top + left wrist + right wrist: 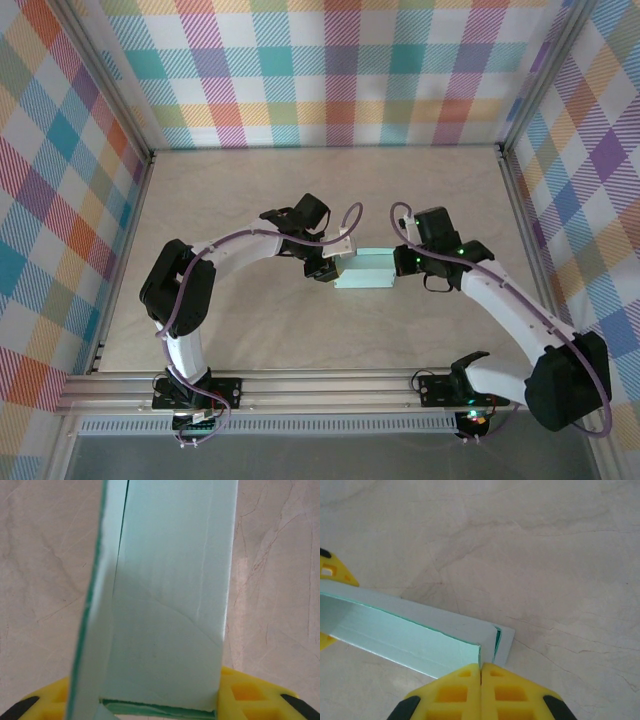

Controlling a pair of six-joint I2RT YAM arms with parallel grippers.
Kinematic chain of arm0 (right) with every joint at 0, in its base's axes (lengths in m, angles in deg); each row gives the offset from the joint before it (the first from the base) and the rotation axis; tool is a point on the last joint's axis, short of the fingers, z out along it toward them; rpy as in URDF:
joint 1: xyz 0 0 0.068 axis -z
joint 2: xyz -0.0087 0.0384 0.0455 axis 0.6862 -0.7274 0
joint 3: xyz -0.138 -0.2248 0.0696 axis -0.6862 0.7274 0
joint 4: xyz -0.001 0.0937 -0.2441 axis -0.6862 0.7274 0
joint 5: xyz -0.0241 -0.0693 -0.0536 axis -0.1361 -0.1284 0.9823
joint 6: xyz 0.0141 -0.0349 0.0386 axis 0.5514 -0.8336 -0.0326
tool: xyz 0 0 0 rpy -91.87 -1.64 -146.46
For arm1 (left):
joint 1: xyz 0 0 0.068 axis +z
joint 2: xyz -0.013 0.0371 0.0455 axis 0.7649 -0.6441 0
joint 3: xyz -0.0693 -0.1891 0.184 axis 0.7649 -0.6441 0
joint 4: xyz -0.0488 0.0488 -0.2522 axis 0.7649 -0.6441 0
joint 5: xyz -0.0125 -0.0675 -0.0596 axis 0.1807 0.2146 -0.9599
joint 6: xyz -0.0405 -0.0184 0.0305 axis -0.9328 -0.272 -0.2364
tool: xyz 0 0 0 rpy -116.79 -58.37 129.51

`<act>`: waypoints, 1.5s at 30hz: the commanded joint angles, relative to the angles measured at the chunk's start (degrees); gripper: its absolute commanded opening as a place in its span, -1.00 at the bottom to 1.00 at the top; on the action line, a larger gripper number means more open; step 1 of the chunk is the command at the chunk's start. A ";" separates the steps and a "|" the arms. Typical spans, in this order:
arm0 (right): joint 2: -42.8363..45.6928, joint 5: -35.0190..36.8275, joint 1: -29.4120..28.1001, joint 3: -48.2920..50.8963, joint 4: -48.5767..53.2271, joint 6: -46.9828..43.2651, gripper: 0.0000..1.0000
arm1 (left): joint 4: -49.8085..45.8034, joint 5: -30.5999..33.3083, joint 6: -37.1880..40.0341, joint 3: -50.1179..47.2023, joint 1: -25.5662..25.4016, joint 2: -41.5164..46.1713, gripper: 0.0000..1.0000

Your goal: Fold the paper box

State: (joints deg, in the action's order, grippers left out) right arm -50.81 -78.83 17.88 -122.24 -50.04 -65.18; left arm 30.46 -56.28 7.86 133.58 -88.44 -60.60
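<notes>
The paper box (365,270) is a pale mint-green shallow rectangular box held up mid-table between my two grippers. My left gripper (328,268) holds its left end. In the left wrist view the box (170,580) runs away from the camera, its near end set between the yellow fingers (247,692) of the left gripper (150,702). My right gripper (402,262) is at the box's right end. Seen from the right wrist, the right gripper (481,667) has its fingers pressed together on the thin upright end wall of the box (420,630).
The box is held up above the beige marble-look tabletop (300,190). Checked walls (340,70) close in the back and both sides. A metal rail (320,385) carrying the arm bases runs along the near edge.
</notes>
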 commanded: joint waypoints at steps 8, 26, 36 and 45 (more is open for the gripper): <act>4.08 4.27 -4.86 8.23 -8.36 9.40 -1.00 | 2.18 1.86 -1.75 -1.29 -0.68 -1.45 -0.21; 3.62 4.91 -5.13 7.22 -6.78 7.75 -1.00 | 5.98 4.01 -3.17 -3.72 -1.09 1.31 -0.01; 2.98 5.64 -5.13 5.73 -4.11 7.92 -1.00 | 6.97 4.85 -4.08 -4.54 -1.43 2.31 0.29; 1.81 5.44 -5.13 3.51 -1.81 7.97 -1.00 | 13.32 7.59 -9.48 -10.58 -1.53 10.76 0.97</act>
State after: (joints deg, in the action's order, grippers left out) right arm -48.73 -72.10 13.22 -116.82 -54.56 -57.38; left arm 40.65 -50.00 1.06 124.40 -89.54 -53.59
